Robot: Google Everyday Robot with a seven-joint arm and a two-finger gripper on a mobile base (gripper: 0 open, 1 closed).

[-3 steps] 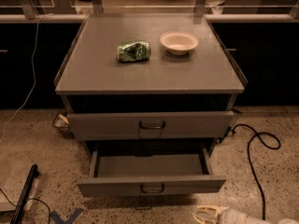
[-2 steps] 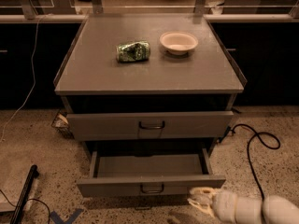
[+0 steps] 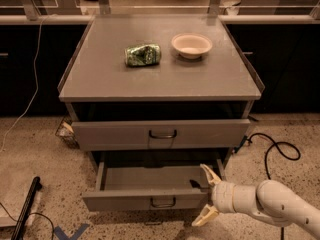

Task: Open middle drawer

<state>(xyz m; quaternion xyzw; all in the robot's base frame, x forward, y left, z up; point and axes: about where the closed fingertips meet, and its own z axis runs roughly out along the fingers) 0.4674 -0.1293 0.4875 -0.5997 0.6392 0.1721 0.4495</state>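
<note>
The middle drawer [image 3: 150,200] is a shallow grey drawer with a low front panel and a small dark bar handle [image 3: 163,202]. It is pulled well out, and its empty inside shows. Above it, the taller, wider grey drawer [image 3: 115,134] stands a little way out. My gripper [image 3: 206,195] comes in from the lower right on a white arm [image 3: 270,204]. It is open, with one finger [image 3: 208,173] above and one finger [image 3: 205,217] below the right end of the middle drawer's front panel.
A crumpled green packet [image 3: 143,54] and a white bowl [image 3: 192,45] lie on the cabinet top [image 3: 100,79]. A black cable [image 3: 272,151] loops on the floor to the right. A black bar [image 3: 27,209] lies on the floor at the left.
My arm has come in from the lower right and moved up and left, so the gripper now stands at the right end of the middle drawer's front. The drawers have not visibly moved.
</note>
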